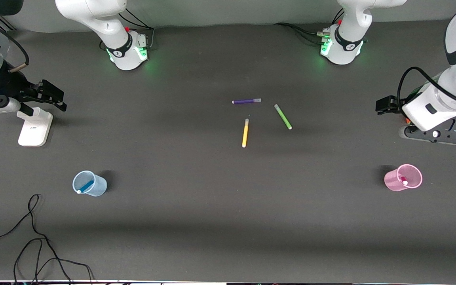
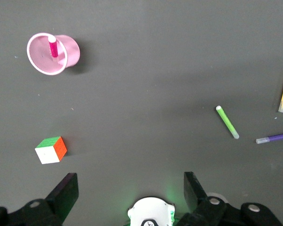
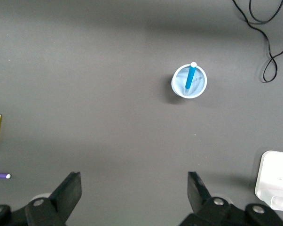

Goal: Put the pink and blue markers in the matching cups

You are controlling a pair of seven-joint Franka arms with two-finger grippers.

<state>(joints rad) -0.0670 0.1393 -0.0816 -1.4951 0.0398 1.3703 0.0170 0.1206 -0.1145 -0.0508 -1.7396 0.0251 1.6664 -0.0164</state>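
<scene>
The pale blue cup stands near the right arm's end of the table with the blue marker leaning inside it. Both also show in the right wrist view, cup and marker. The pale pink cup stands near the left arm's end with the pink marker inside it. In the left wrist view the cup and marker show too. My right gripper is open and empty, over its end of the table. My left gripper is open and empty, over its own end.
A purple pen, a yellow pen and a green pen lie mid-table. A white stand sits under the right gripper. A colour cube lies by the left gripper. A black cable trails at the near corner.
</scene>
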